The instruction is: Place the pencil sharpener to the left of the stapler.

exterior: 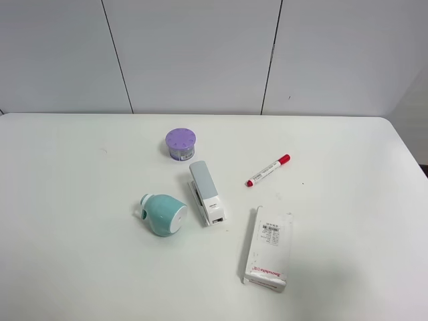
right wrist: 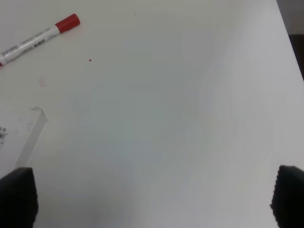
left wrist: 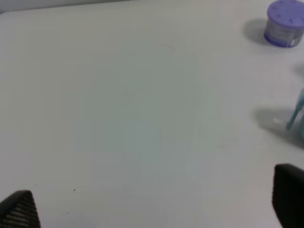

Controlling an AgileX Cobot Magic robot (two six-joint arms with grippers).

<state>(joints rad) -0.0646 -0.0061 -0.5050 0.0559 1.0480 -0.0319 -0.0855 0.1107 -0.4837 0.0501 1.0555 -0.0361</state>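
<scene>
White table [exterior: 80, 267], five small items.

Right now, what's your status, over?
Both tools open, holding nothing. Pencil sharpener on table, already left of stapler, small gap between. Nothing in the way.

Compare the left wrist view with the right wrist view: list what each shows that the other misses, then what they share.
Only the left wrist view shows the purple round tin and a teal sliver of the pencil sharpener at the frame edge. Only the right wrist view shows the red-capped marker and a corner of the white box. Both share the bare white table and dark claw fingertips spread wide at the frame corners, holding nothing. Neither shows the stapler.
</scene>
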